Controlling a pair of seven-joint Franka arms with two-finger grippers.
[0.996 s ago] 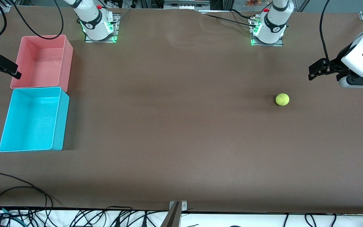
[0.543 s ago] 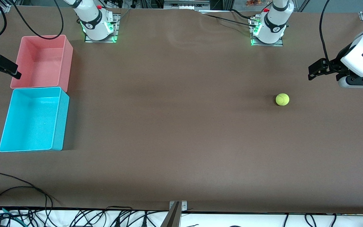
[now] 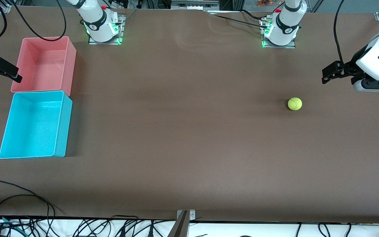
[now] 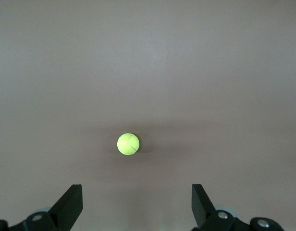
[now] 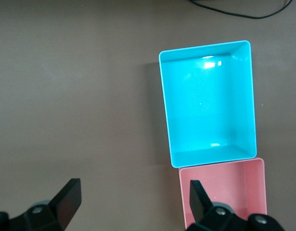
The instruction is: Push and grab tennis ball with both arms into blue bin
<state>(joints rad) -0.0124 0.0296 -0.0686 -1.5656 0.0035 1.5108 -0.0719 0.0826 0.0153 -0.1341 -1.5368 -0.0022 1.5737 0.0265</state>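
The yellow-green tennis ball [image 3: 294,104] rests on the brown table toward the left arm's end; the left wrist view shows the ball [image 4: 128,144] lying apart from the fingers. My left gripper [image 3: 327,74] [image 4: 137,195] hangs over the table near that end, open and empty. The light blue bin [image 3: 63,125] stands empty at the right arm's end, also seen as the blue bin [image 5: 165,110] from the right wrist. My right gripper [image 3: 5,73] [image 5: 133,195] hovers open and empty over the table's edge beside the pink tub.
An empty pink bin [image 3: 71,62] [image 5: 225,185] touches the blue bin and stands farther from the front camera. Black cables [image 3: 18,197] trail along the table's nearest edge. The two arm bases [image 3: 103,29] [image 3: 280,33] stand at the table's farthest edge.
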